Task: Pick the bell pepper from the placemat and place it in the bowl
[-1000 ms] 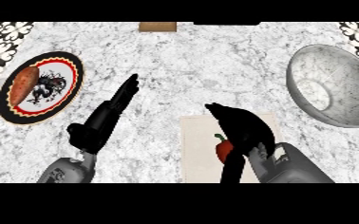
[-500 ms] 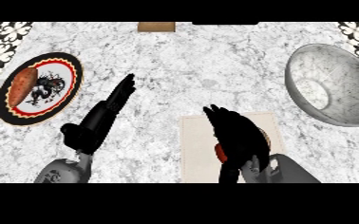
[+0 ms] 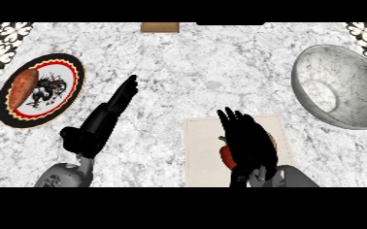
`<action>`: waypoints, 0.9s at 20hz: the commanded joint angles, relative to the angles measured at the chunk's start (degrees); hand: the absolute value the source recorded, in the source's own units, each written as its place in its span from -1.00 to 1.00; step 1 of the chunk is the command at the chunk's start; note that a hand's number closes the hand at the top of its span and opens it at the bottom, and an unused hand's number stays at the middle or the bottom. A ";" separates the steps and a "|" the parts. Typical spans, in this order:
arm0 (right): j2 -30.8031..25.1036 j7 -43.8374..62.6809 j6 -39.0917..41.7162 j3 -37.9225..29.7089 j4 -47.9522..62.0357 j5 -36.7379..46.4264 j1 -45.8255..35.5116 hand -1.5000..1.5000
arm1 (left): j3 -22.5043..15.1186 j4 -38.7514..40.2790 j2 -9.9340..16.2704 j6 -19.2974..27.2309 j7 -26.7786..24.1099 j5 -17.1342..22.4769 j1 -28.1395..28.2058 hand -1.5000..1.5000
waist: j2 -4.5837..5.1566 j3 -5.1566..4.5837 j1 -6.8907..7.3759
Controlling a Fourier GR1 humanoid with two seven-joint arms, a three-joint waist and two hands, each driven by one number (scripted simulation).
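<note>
A red bell pepper [image 3: 227, 155] with a green stem lies on the cream placemat [image 3: 204, 150] near the lower edge of the head view. My right hand [image 3: 249, 143] is spread flat over the pepper with straight fingers and hides most of it. Only the pepper's left side shows. The grey speckled bowl [image 3: 326, 89] stands at the right edge, upright and holding nothing. My left hand [image 3: 100, 123] rests open at the lower left, fingers pointing up and to the right.
A black-rimmed plate [image 3: 63, 80] with a red border holds a sweet potato [image 3: 23, 87] at the far left. A small wooden block [image 3: 159, 27] lies at the counter's back edge. Marble counter stretches between placemat and bowl.
My right hand has stayed over the bell pepper and still covers most of it. The left hand has stayed in place.
</note>
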 commanded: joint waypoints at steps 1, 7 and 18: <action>3.55 5.83 0.35 0.76 4.82 4.05 0.82 -1.00 | -0.70 -1.80 -1.58 1.51 1.50 -2.00 0.20 0.00 | 0.05 0.02 0.28; 2.10 -0.60 0.91 -2.31 4.33 5.81 6.64 -1.00 | 1.22 4.19 -3.45 -1.20 -1.14 -2.13 -1.74 0.00 | 0.12 0.01 -0.14; 4.21 -15.83 0.49 -8.92 10.35 12.26 6.58 1.00 | 3.68 1.76 -4.87 -3.62 1.07 -5.31 -0.97 0.00 | 0.09 0.02 0.09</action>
